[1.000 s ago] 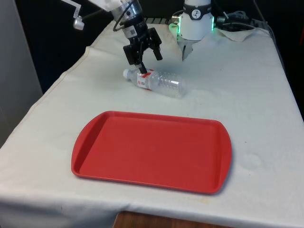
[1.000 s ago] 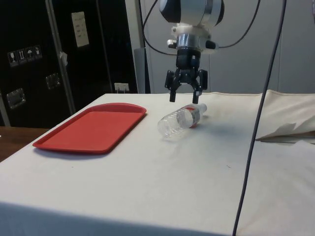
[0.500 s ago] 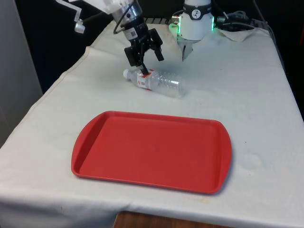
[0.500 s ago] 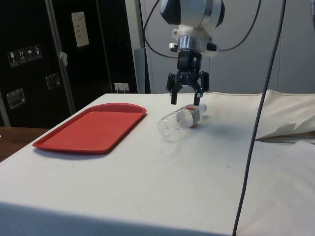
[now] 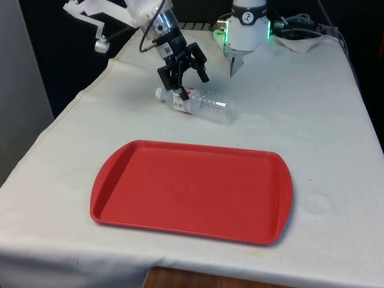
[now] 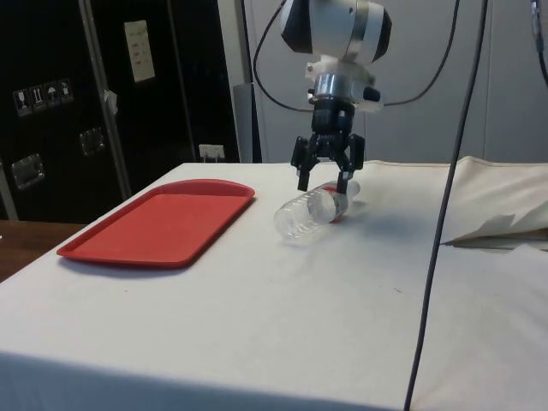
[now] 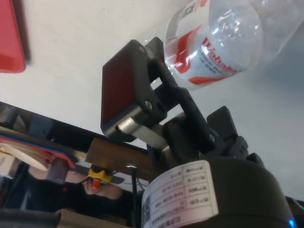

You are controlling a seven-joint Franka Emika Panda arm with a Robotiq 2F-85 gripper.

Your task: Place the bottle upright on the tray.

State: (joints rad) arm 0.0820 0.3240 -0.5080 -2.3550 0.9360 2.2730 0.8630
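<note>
Black two-finger gripper [image 5: 188, 82] is hovering with its fingers spread apart just above the labelled end of a clear plastic bottle [image 5: 198, 103], gripping nothing. Nearest the front camera, a red rectangular plastic tray [image 5: 191, 190] is sitting flat on the white tablecloth [image 5: 312, 132]. Beyond the tray, the bottle is lying on its side on the cloth, well apart from the tray's far rim, its white cap end pointing toward the front view's left and its red-and-white label [image 5: 182, 102] wrapping the neck half. In the side view, the gripper [image 6: 326, 176] is poised over the bottle [image 6: 312, 209], one fingertip reaching down by the label, and the tray [image 6: 163, 221] lies off to one side. The wrist view is catching one finger pad [image 7: 121, 90] close beside the bottle's label [image 7: 202, 47].
</note>
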